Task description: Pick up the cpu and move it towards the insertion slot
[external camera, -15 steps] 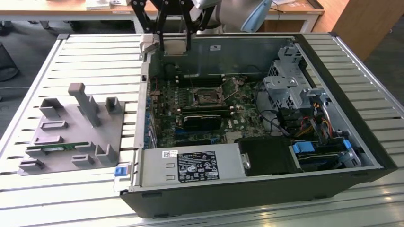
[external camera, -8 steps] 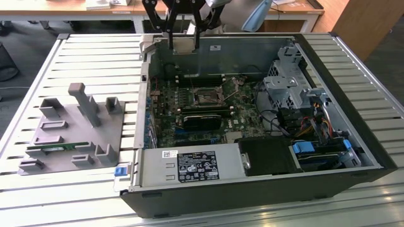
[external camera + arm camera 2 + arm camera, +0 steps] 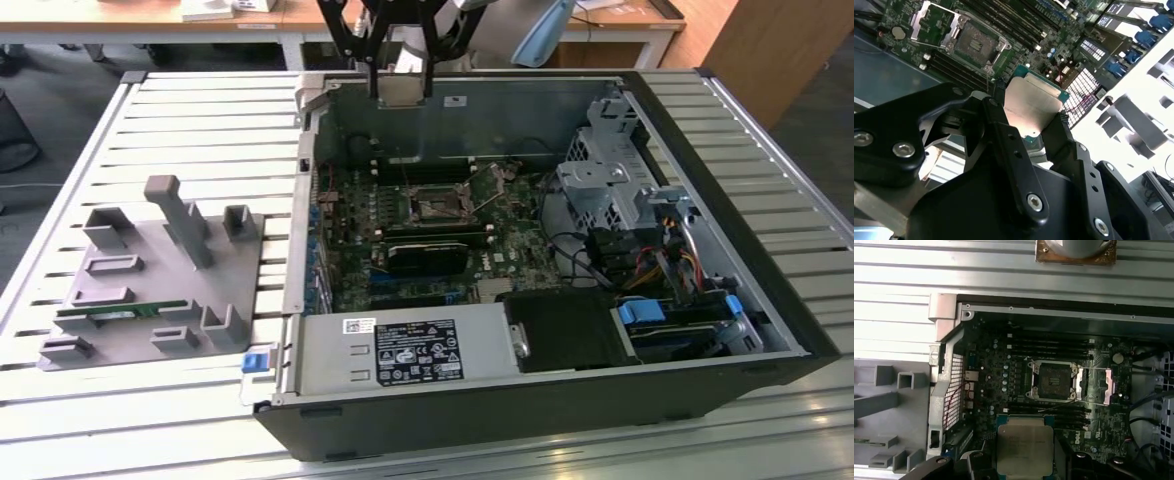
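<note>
My gripper (image 3: 400,72) hangs above the far wall of the open computer case, shut on the cpu (image 3: 400,92), a flat silvery square. In both wrist views the cpu (image 3: 1033,102) (image 3: 1023,450) sits clamped by its edges between the black fingers (image 3: 999,117). The insertion slot (image 3: 437,205), a metal-framed socket with a dark centre and its lid swung open, lies on the motherboard below and nearer in the exterior view. In the first wrist view the slot (image 3: 1054,381) is a short way beyond the held cpu. The second wrist view also shows the slot (image 3: 971,44).
A grey plastic tray (image 3: 134,290) with a green memory stick (image 3: 127,313) lies at the exterior view's left on the slatted table. Inside the case (image 3: 787,300) are a black card (image 3: 427,255), a drive cage (image 3: 607,190), cables and a power supply (image 3: 400,350).
</note>
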`<action>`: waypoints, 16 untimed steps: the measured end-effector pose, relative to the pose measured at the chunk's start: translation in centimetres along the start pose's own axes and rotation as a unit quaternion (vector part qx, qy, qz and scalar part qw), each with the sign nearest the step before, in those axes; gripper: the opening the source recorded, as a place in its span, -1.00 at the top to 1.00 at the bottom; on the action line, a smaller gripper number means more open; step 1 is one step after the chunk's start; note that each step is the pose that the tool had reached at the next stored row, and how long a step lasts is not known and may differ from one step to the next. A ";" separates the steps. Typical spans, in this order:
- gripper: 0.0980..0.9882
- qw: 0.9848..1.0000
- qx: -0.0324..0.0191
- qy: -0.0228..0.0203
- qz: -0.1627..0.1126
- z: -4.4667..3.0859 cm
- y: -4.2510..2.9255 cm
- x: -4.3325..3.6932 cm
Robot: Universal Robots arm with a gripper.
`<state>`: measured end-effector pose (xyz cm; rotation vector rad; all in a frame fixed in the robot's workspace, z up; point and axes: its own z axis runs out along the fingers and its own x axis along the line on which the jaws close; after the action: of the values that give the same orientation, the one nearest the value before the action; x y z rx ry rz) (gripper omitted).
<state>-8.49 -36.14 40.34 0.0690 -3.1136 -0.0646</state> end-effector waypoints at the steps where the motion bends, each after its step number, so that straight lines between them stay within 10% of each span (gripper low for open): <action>1: 0.00 1.000 0.000 0.000 0.000 0.01 0.22 -0.07; 16: 0.00 1.000 0.000 0.000 0.000 0.08 2.53 -1.54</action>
<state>-7.06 -33.54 40.33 0.0681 -3.1137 -0.0645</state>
